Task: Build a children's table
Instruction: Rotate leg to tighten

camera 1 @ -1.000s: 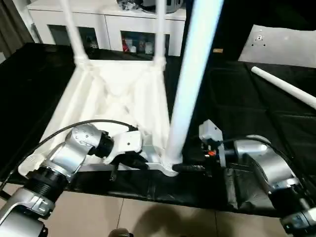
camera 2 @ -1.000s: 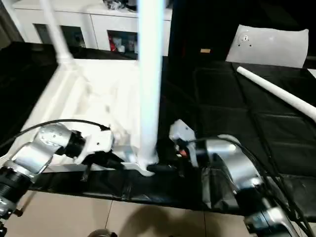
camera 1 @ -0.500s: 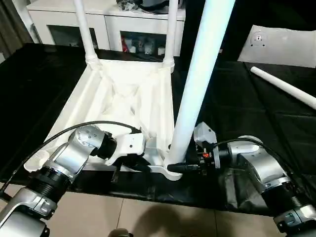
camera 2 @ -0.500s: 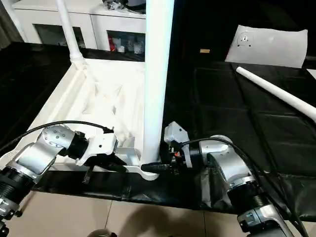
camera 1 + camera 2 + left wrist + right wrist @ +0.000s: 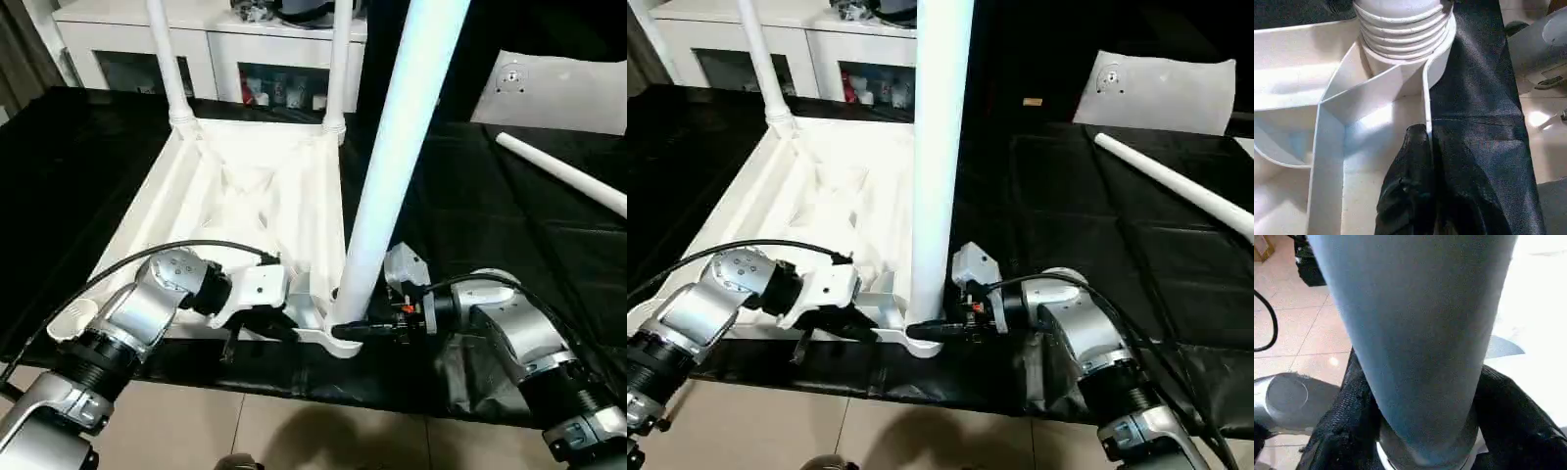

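- The tabletop [image 5: 245, 211] lies upside down on the black-covered counter [image 5: 490, 196], ribbed underside up, with its near edge toward the robot.
- Two legs stand upright in the far corner sockets: far-left leg [image 5: 168, 59] and far-right leg [image 5: 338, 64].
- A third leg [image 5: 392, 166] rises almost vertically from the near-right socket [image 5: 338, 333]; its ringed base sits in the socket collar [image 5: 1405, 34].
- The right gripper [image 5: 945, 330] pinches this leg low down, a finger [image 5: 1513, 426] pressed on each side of the tube, reaching in from the right.
- The left gripper [image 5: 269, 328] is closed on the tabletop's thin rim wall just beside that socket, with its fingers [image 5: 1415, 196] pressed either side of the wall, bracing the top.
- How deep the leg is seated is hard to judge, likely not fully.
- What matters next: the leg's long axis stands straight over the socket, so seating it needs a push or twist down that axis, and the right arm holds it.
- The fourth leg [image 5: 563, 174] lies loose on the counter, far right, well apart and nearer the right arm; the near-left socket [image 5: 73, 321] is still empty.
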